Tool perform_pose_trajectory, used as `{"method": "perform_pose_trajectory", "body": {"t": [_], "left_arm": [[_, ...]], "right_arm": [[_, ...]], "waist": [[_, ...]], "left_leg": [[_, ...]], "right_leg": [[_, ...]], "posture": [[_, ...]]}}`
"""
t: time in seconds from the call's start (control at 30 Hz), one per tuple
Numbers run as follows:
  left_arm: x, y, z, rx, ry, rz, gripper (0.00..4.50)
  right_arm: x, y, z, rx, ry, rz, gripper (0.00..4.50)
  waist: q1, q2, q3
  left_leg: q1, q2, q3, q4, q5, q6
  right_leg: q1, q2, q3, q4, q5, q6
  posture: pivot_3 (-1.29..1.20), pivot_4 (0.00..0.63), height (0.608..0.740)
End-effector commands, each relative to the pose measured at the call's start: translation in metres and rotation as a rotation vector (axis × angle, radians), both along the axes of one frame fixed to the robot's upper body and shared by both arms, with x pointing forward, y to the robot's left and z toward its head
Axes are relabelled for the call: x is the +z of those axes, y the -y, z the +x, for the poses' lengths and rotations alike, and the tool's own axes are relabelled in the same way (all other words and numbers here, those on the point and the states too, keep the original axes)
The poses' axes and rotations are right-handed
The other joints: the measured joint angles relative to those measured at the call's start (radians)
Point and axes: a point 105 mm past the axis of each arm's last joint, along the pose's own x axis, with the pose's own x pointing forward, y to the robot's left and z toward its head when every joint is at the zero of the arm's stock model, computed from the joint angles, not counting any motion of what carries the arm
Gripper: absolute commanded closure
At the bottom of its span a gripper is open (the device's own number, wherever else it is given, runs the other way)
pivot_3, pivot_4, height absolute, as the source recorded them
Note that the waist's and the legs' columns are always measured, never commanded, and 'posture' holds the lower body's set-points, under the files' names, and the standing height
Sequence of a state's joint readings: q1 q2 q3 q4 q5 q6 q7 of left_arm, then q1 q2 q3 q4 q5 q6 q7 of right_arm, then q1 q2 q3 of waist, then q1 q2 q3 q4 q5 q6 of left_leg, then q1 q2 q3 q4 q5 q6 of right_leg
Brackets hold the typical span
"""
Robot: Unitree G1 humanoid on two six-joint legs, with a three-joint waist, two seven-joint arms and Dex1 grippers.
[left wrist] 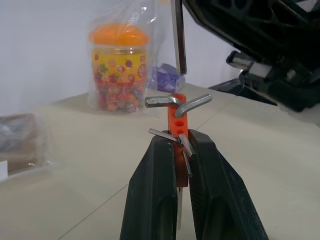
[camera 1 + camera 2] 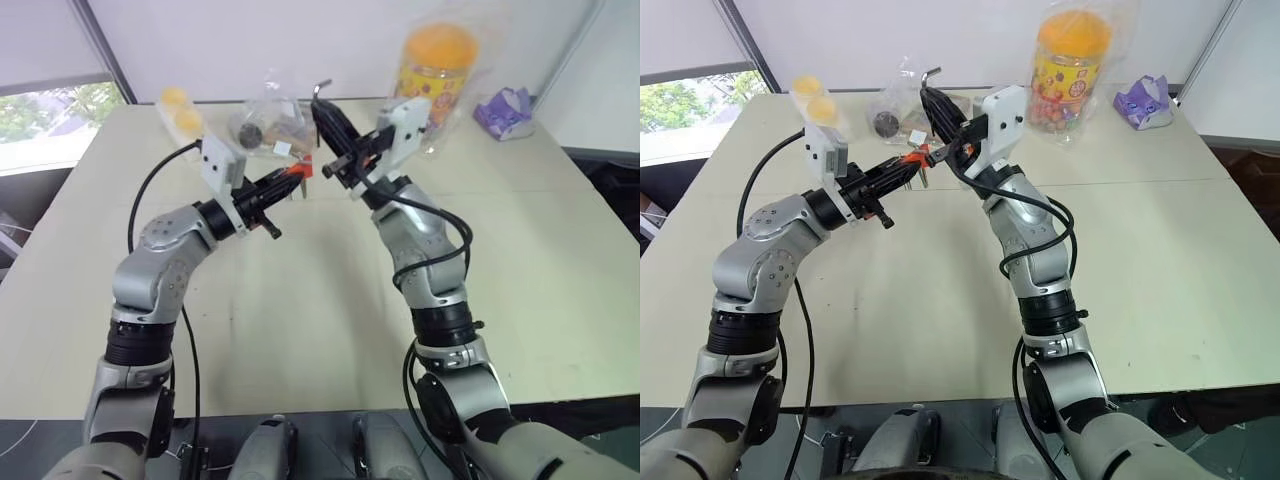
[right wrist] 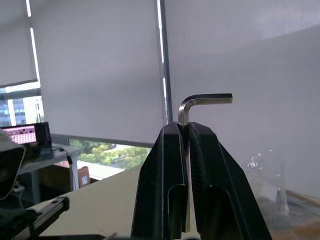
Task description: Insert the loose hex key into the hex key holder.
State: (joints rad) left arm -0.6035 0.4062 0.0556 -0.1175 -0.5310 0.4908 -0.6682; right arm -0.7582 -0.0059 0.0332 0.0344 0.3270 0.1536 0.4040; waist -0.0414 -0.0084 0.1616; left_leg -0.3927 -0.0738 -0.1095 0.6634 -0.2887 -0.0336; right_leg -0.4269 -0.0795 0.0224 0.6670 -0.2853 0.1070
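**Holding key above holder, ends not yet lined up**

Holding both parts in the air over the table [image 2: 300,330], the robot has them close but not joined. The left gripper [image 1: 182,150] has its two fingers clamped on the lower part of the hex key holder [image 1: 176,116], so the orange-red block stands up between the fingertips with its row of small holes facing the left wrist camera. Several grey keys already stick out of the block to both sides.

The right gripper [image 3: 185,131] has its fingers pressed together on the long leg of the loose hex key [image 3: 202,102]; the short bent end comes out past the fingertips and turns to one side.

In the head views the right gripper is just beside the holder and a little higher than it, its fingers pointing up and toward the robot's left. In the left wrist view a thin metal rod hangs down to just above the top of the block. I judge that the coming move depends on this: the key's long axis must be brought in line with a free hole, and the right arm is the one to move.
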Motion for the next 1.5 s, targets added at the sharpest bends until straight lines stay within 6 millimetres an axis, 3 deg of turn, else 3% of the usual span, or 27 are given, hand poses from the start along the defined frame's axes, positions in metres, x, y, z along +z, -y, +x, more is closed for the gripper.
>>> {"method": "perform_pose_trajectory", "body": {"t": [0.03, 0.57, 1.5], "left_arm": [[0.017, 0.000, -0.003, 0.001, 0.071, -0.007, 4.50], [0.017, 0.001, -0.004, 0.003, 0.074, -0.010, 4.50], [0.018, 0.003, -0.007, -0.001, 0.078, -0.015, 4.50]], "right_arm": [[0.018, -0.004, -0.011, 0.018, 0.079, 0.014, 4.46], [0.017, -0.013, -0.014, 0.047, 0.078, -0.003, 4.46], [0.013, -0.009, -0.005, 0.001, 0.071, -0.018, 4.46]], "waist": [[-0.003, 0.000, 0.000], [-0.003, 0.000, 0.000], [-0.003, 0.000, 0.000]], "left_leg": [[0.000, 0.000, 0.000, 0.000, 0.000, 0.000], [0.000, 0.000, 0.000, 0.000, 0.000, 0.000], [0.000, 0.000, 0.000, -0.001, 0.000, 0.000]], "right_leg": [[0.000, 0.000, 0.000, 0.000, 0.000, 0.000], [-0.001, 0.000, 0.000, 0.001, 0.000, 0.000], [-0.001, 0.000, 0.000, 0.001, 0.000, 0.000]], "posture": [[0.00, 0.150, 0.740], [0.00, 0.150, 0.740], [0.00, 0.150, 0.740]]}}
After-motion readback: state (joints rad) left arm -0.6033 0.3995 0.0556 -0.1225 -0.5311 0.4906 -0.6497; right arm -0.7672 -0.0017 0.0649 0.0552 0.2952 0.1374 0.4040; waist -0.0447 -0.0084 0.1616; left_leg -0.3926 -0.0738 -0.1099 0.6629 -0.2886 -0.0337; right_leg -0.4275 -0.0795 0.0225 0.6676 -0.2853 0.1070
